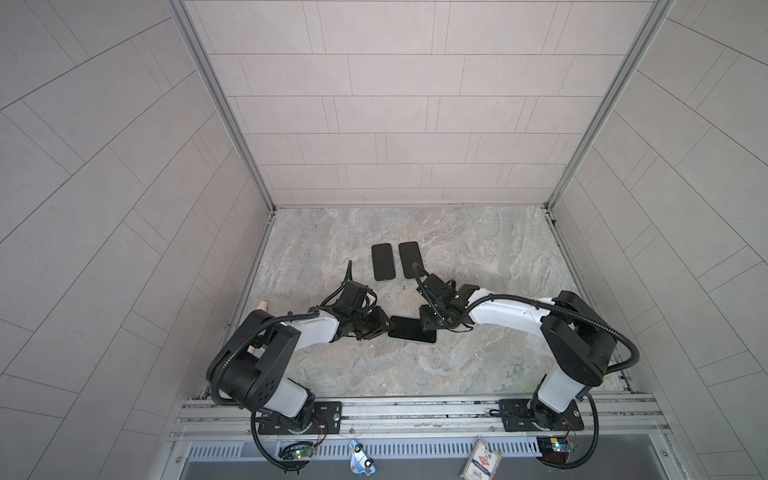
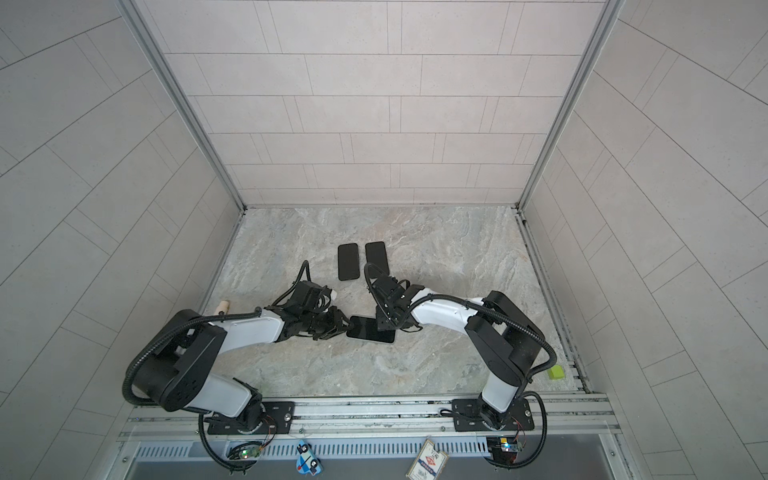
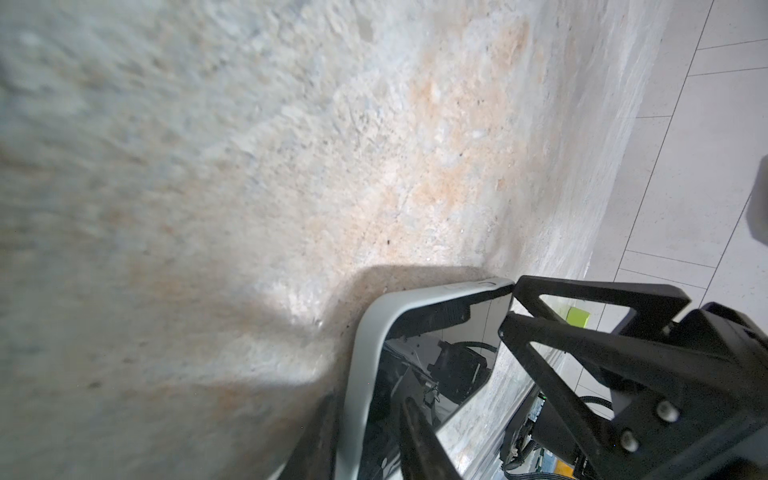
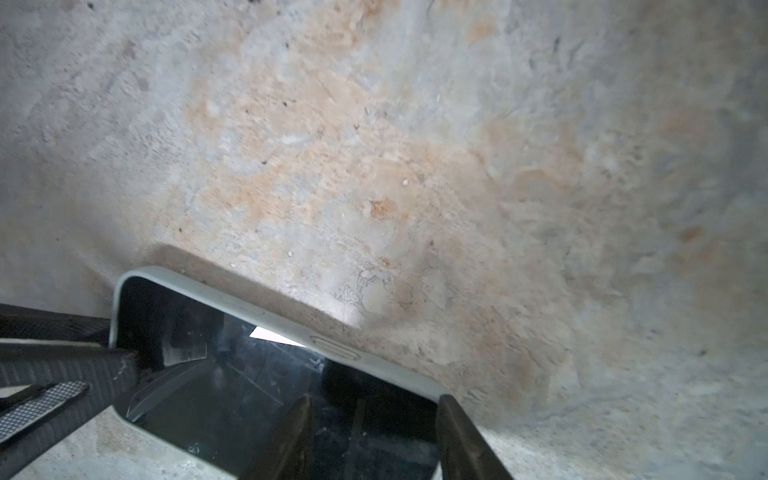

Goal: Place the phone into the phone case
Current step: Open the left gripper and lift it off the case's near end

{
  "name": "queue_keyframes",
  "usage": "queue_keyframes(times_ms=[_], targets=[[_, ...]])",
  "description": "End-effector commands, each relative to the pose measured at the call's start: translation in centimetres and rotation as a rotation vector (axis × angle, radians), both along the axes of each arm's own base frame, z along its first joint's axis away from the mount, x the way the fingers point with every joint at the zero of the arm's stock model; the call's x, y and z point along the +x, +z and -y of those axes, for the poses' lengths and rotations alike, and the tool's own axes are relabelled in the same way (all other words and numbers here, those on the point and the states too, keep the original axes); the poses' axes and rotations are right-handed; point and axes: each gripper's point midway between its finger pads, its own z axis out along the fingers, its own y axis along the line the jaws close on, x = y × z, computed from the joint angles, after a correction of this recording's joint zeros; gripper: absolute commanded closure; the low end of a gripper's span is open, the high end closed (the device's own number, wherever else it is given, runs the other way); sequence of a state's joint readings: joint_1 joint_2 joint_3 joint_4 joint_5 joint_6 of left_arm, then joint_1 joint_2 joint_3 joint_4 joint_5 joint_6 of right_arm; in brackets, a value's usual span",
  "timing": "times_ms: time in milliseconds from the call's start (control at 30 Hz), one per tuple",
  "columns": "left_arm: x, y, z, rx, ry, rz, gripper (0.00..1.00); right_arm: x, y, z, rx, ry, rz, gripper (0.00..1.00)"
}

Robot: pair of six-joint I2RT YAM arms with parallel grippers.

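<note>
We see the phone (image 1: 409,330) lying screen-up inside the pale phone case (image 4: 249,309), flat on the marble table (image 1: 478,257) between the two grippers. The left gripper (image 1: 384,326) is clamped on one short end of the case, with one finger (image 3: 415,440) pressed on the glass and its partner (image 3: 309,440) against the case's outer side. At the case's opposite end the right gripper (image 4: 374,401) stands with jaws parted, holding nothing: one finger (image 4: 291,432) sits over the screen, the other (image 4: 461,436) just outside the case's short end. Well beyond the case, two black slabs (image 1: 382,262) lie side by side — phones or cases, we cannot tell.
</note>
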State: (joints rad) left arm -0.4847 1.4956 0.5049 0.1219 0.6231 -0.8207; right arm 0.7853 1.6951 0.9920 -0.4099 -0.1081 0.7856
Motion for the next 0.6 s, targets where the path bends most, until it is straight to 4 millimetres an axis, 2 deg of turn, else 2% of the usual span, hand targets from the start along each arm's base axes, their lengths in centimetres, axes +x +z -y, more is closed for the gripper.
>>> queue_keyframes(times_ms=[0,100,333,567], targets=[[0.0,0.8,0.0,-0.016,0.007,0.031,0.67,-1.3,-2.3,2.2,-0.110,-0.002,-0.066,0.47],[0.0,1.4,-0.3,-0.019,0.018,0.056,0.66,-0.9,-2.0,1.9,-0.096,-0.001,-0.054,0.47],[0.1,3.0,-1.2,-0.031,0.058,0.137,0.67,-0.3,-0.9,1.4,-0.078,0.020,-0.019,0.27],[0.1,5.6,-2.8,-0.031,0.127,0.265,0.67,0.2,-0.2,1.1,-0.037,0.021,0.002,0.24]])
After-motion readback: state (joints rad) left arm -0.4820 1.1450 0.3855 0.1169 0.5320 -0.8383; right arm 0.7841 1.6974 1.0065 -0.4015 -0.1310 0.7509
